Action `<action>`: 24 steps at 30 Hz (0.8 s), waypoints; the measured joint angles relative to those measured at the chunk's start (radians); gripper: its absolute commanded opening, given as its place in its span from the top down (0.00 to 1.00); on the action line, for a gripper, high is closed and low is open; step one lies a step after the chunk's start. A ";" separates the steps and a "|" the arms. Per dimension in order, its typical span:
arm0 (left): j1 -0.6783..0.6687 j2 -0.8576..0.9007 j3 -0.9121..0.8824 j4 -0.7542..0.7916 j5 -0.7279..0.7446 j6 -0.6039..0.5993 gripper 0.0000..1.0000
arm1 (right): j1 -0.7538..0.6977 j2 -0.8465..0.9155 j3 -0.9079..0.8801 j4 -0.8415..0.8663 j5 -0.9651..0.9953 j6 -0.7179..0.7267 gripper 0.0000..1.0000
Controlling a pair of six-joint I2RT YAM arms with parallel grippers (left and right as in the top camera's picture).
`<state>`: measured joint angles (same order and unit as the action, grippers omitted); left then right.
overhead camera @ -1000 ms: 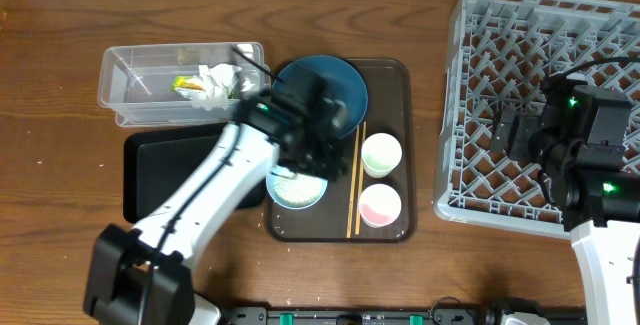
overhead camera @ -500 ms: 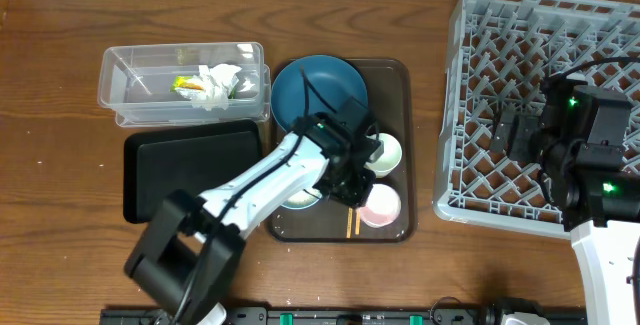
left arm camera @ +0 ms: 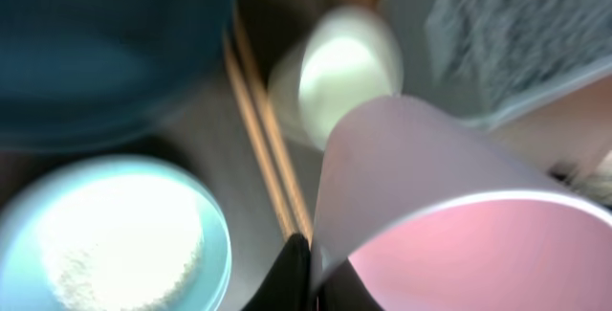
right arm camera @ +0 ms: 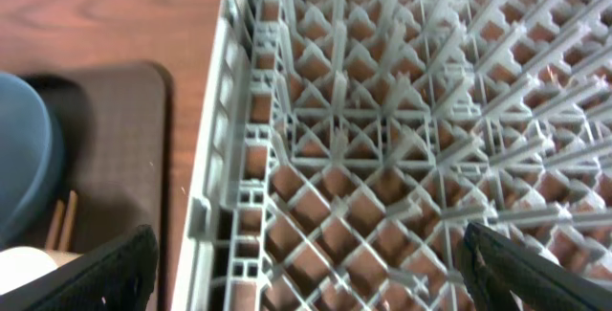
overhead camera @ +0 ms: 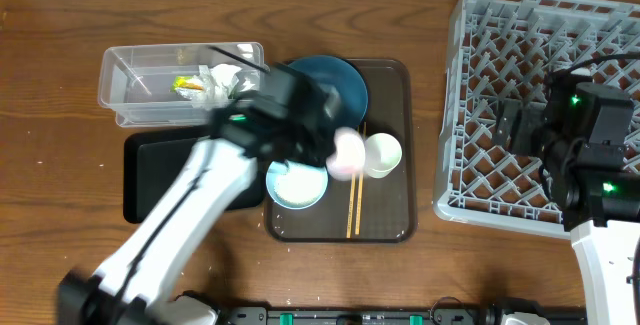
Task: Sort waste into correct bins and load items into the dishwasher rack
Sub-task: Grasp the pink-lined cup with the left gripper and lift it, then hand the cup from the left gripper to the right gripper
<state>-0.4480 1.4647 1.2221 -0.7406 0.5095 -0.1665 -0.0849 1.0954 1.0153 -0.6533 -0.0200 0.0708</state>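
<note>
Overhead view. My left gripper point(overhead camera: 337, 149) is closed on the pink cup point(overhead camera: 349, 155) above the brown tray point(overhead camera: 405, 210) at the middle of the table. This area is motion-blurred, so I cannot make out the exact hold. The pale green cup point(overhead camera: 382, 155) stands on the tray just beside the pink one. The white bowl point(overhead camera: 296, 185) sits at the tray's left side and the blue bowl point(overhead camera: 338, 83) at its far end. The chopsticks point(overhead camera: 353, 205) lie side by side down the tray's middle. The clear tub point(overhead camera: 140, 90) toward the far left edge holds the tissue point(overhead camera: 222, 79) and the wrapper point(overhead camera: 185, 85). The black tray point(overhead camera: 160, 175) lies just on the near side of it. The rack point(overhead camera: 530, 55) fills the far right corner, with my right gripper point(overhead camera: 508, 125) over it.

Left wrist view. One finger point(left arm camera: 292, 271) presses the pink cup's rim. The cup is tilted, its mouth toward the camera. Rice point(left arm camera: 120, 244) lies in the white bowl.

Right wrist view. My fingers point(right arm camera: 105, 277) are spread wide, holding nothing, above the rack's grid near its left wall.
</note>
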 measured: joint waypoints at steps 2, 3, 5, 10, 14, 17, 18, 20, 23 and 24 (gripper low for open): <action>0.068 -0.053 0.015 0.108 0.046 -0.022 0.94 | 0.000 0.006 0.000 0.056 -0.069 -0.018 0.01; 0.100 -0.064 0.020 0.169 0.085 -0.037 0.94 | 0.000 0.013 0.001 0.089 -0.136 -0.042 0.01; 0.156 -0.060 0.026 0.293 0.182 -0.072 0.94 | 0.000 0.032 0.002 0.139 -0.274 -0.087 0.01; 0.210 0.066 0.031 0.650 0.513 -0.209 0.94 | 0.000 0.138 0.003 0.282 -0.798 -0.245 0.01; 0.193 0.196 0.029 0.860 0.732 -0.366 0.94 | 0.017 0.219 0.003 0.376 -1.078 -0.301 0.01; 0.171 0.263 0.029 0.922 0.819 -0.462 0.94 | 0.040 0.257 0.003 0.418 -1.205 -0.319 0.01; 0.163 0.280 0.029 0.925 0.841 -0.487 0.94 | 0.047 0.267 0.003 0.432 -1.238 -0.324 0.01; 0.150 0.298 0.029 0.926 0.867 -0.514 0.94 | 0.054 0.275 0.003 0.453 -1.273 -0.328 0.01; 0.127 0.305 0.029 0.931 0.892 -0.542 0.94 | 0.063 0.278 0.003 0.476 -1.294 -0.331 0.01; 0.119 0.305 0.029 0.936 0.900 -0.548 0.94 | 0.068 0.278 0.003 0.483 -1.295 -0.333 0.01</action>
<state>-0.3286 1.7695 1.2514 0.1951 1.4097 -0.7143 -0.0166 1.3739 1.0183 -0.1703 -1.3151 -0.2623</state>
